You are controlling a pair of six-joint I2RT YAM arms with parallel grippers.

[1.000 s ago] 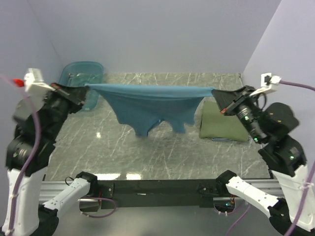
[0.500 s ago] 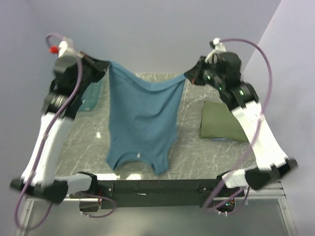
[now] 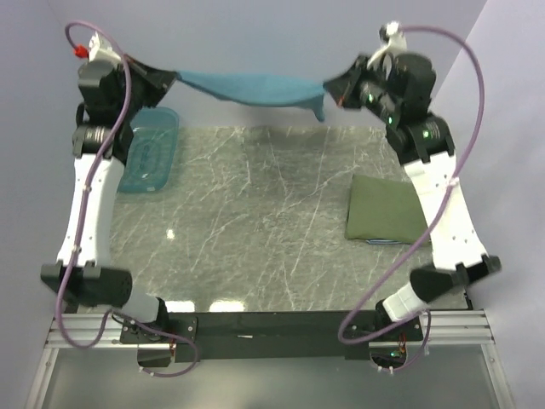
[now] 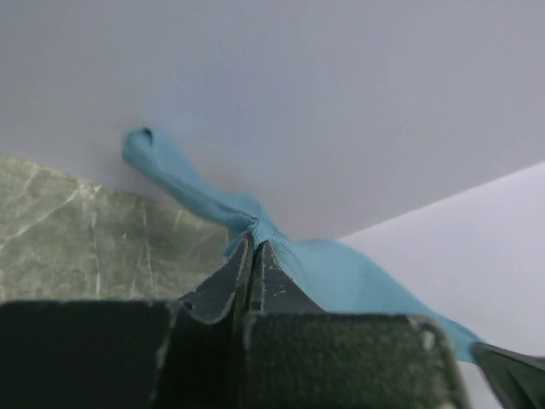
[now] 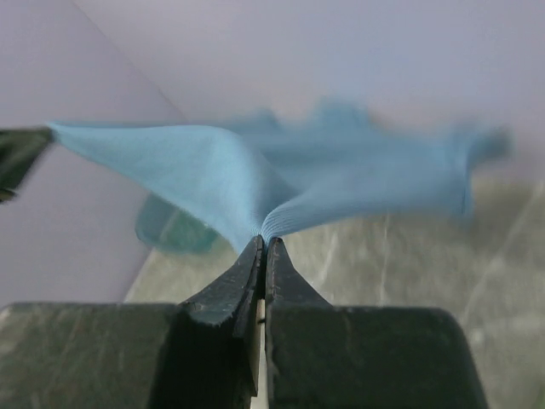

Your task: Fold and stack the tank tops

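Top external: teal tank top (image 3: 251,88) stretched aloft; axis left-right.

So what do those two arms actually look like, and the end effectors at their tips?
Both are alike: the left arm and right arm have long white links joined by chunky black joints; small green lights dot the right one. A purple cable loops along each. The left end effector and right end effector are dark two-piece wedges tapering to a tip.

Teal tank top (image 3: 251,88) aloft, olive tank top (image 3: 387,209) folded.
You see the teal pulled taut in mid-air, the olive lying flat at right.
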